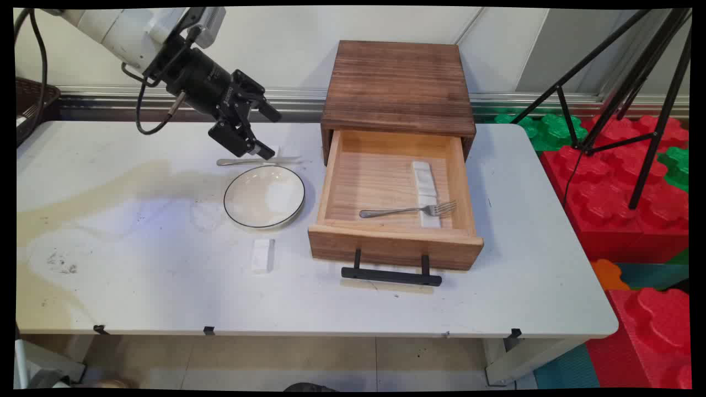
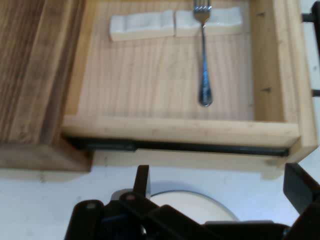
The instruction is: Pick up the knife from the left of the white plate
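Observation:
My gripper point(image 1: 270, 134) hangs open and empty above the table's far side, just over a metal knife point(image 1: 242, 162) whose tip lies on a small white rest point(image 1: 274, 152). A white plate point(image 1: 264, 196) with a dark rim sits in front of the knife. To the right, the wooden box point(image 1: 398, 88) has its drawer point(image 1: 395, 247) pulled out. Inside lie a fork point(image 1: 408, 210) and a row of white rests point(image 1: 426, 184). In the hand view the gripper point(image 2: 220, 185) faces the drawer's side wall point(image 2: 180, 131), with the fork point(image 2: 204, 55), the rests point(image 2: 150, 25) and the plate point(image 2: 195, 207) in sight.
Another white rest point(image 1: 262, 255) lies on the table in front of the plate. The drawer's black handle point(image 1: 391, 274) juts toward the near edge. A dark basket point(image 1: 33, 102) stands at the far left. A black tripod point(image 1: 634, 82) and red foam blocks point(image 1: 634, 193) stand right of the table.

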Tool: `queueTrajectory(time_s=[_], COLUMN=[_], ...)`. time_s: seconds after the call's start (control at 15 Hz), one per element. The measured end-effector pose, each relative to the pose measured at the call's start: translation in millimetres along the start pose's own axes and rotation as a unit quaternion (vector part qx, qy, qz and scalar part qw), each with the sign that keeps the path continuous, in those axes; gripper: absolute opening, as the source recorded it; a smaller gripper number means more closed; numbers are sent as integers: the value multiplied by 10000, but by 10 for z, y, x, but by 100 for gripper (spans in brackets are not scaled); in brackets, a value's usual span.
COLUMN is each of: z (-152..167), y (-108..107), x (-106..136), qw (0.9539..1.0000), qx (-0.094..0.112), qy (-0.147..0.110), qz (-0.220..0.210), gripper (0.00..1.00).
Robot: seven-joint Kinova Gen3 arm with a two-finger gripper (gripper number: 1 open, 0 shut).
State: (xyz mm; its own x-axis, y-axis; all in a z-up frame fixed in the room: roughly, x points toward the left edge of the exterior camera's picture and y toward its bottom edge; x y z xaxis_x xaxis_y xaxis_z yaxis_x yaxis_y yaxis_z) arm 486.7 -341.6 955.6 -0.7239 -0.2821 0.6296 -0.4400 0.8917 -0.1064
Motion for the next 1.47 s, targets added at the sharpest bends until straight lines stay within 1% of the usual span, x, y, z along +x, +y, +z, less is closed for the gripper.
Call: queueTrajectory(time_s=[0.27, 0.53, 0.8, 0.93, 1.13, 1.47], z=[64, 201, 311, 341, 399, 488], y=[-126, -238, -351, -389, -452, -565], x=[-157, -378, -597, -682, -869, -1086], qw=[9995, 9977, 9942, 9928, 9897, 9847], qx=[177, 387, 617, 675, 800, 1017], qy=[-238, -535, -827, -930, -1108, -1284], qz=[-85, -182, -310, -332, -421, -588], gripper=[100, 100, 100, 100, 100, 100])
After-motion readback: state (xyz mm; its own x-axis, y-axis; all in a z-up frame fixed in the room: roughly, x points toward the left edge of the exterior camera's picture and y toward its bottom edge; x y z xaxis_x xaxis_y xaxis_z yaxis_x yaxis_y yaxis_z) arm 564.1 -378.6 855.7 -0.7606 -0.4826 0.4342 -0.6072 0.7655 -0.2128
